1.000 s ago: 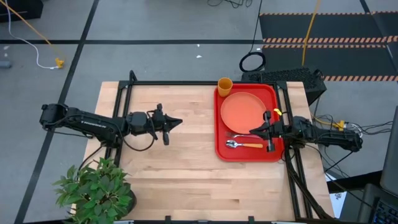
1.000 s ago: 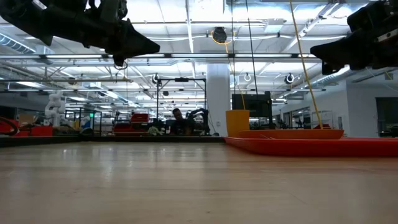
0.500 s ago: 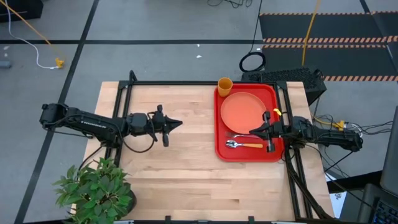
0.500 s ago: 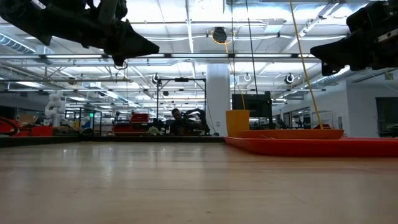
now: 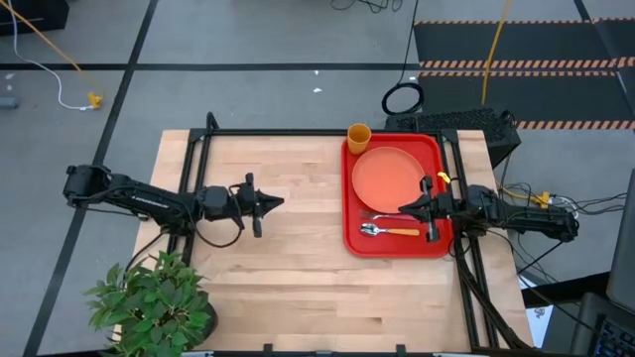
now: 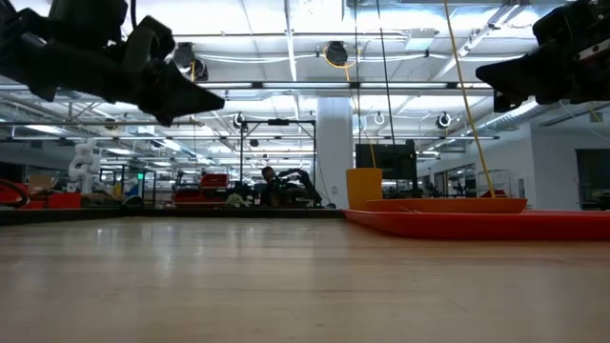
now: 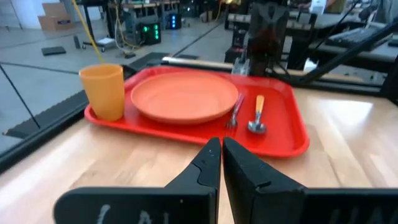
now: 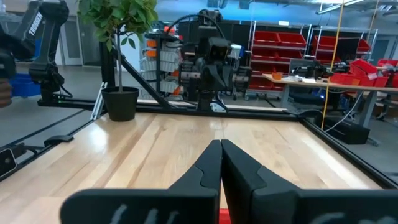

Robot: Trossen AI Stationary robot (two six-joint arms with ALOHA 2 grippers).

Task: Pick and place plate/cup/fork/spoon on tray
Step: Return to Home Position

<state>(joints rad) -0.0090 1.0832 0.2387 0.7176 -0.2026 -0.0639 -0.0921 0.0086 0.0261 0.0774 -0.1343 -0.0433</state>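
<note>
Matte black all over, left arm (image 5: 149, 195) and right arm (image 5: 516, 218) alike: slim, tubular, jointed. Tapering to wedge-shaped fingers (image 7: 208, 168), smooth and dark. Looped about with thin black cables (image 5: 223, 238). Marked with white lettering (image 8: 34, 23) along one link of the left arm; touched with a yellow tab (image 5: 442, 179) near the right wrist.

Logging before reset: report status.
Left pincer shut, over wooden table; right pincer shut, over red plastic tray. Round salmon plate, orange plastic cup, silver fork, orange-handled spoon aboard. No obstruction.
</note>
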